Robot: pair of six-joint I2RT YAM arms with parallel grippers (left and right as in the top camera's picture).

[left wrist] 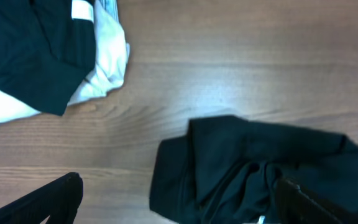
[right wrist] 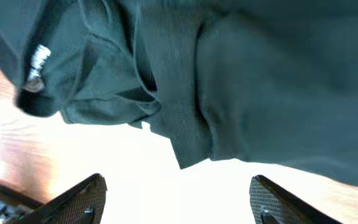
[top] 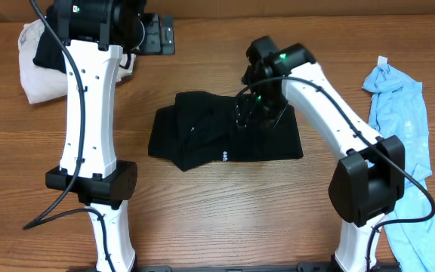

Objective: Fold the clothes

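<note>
A black garment (top: 225, 136) lies partly folded at the table's middle; it also shows in the left wrist view (left wrist: 260, 171) and the right wrist view (right wrist: 241, 81). My right gripper (top: 249, 112) hovers over its upper middle, open and empty, its fingers (right wrist: 176, 199) spread wide with the cloth's edge beyond them. My left gripper (left wrist: 179, 199) is open and empty, raised at the far left of the table, near a pile of black and white clothes (top: 40, 57). A light blue garment (top: 406, 143) lies at the right edge.
The black and white pile also shows in the left wrist view (left wrist: 48, 56). Both arm bases stand at the front edge.
</note>
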